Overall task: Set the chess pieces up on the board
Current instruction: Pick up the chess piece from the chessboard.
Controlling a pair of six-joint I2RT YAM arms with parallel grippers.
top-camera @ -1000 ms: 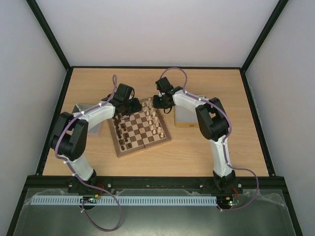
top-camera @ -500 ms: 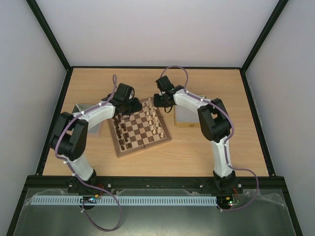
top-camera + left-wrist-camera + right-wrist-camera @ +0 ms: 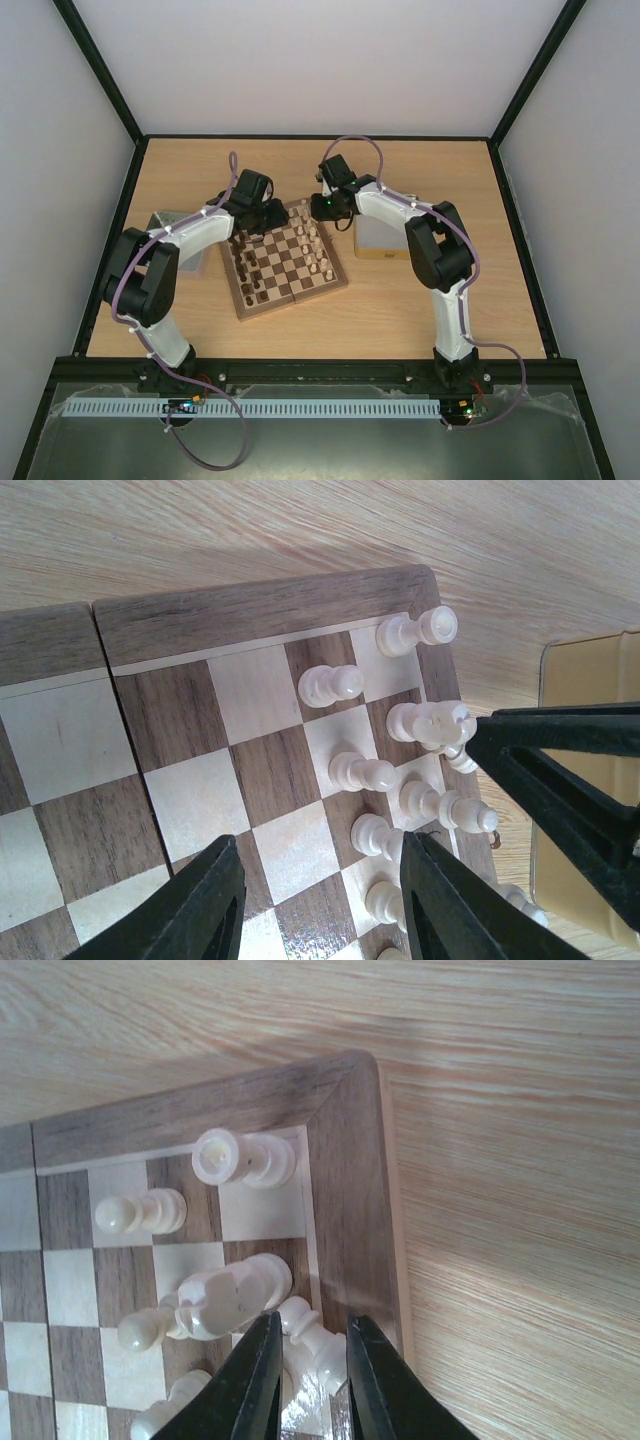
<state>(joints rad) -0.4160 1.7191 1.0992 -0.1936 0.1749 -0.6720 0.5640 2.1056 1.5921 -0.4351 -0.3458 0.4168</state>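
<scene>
Step in hand: I judge this to be the grasp on one pale back-row chessman that is out of true, so that it can be stood square.
Board (image 3: 285, 258): centre of the overhead view, flat on the bench (image 3: 430, 300), turned slightly off square to it.
Pieces: pale men (image 3: 318, 248) fill two files down the board's right side. Dark men (image 3: 246, 272) line its left side.
Right jaws: at the board's upper right corner in the overhead view. In the right wrist view, lower centre, they pinch a pale piece (image 3: 312, 1345), with a finger (image 3: 250, 1380) against each flank as far as I can see.
Held piece: it leans instead of standing, tipped toward the board's rim, below the larger pale man next to the corner rook (image 3: 243, 1158). That man (image 3: 232, 1295) sits close on its upper left. I cannot tell whether they touch.
Left jaws: spread, nothing between them. The fingers (image 3: 205, 910) hang over open squares at the lower edge of the left wrist view.
Tin (image 3: 375, 240): just right of the board, apart from it.
Next move calls for: a short straight lift to clear the neighbours, then righting the piece and lowering it onto the middle of its own square before release.
Caution: the neighbours stand tight, so any sideways drift could topple the larger man or the rook.
</scene>
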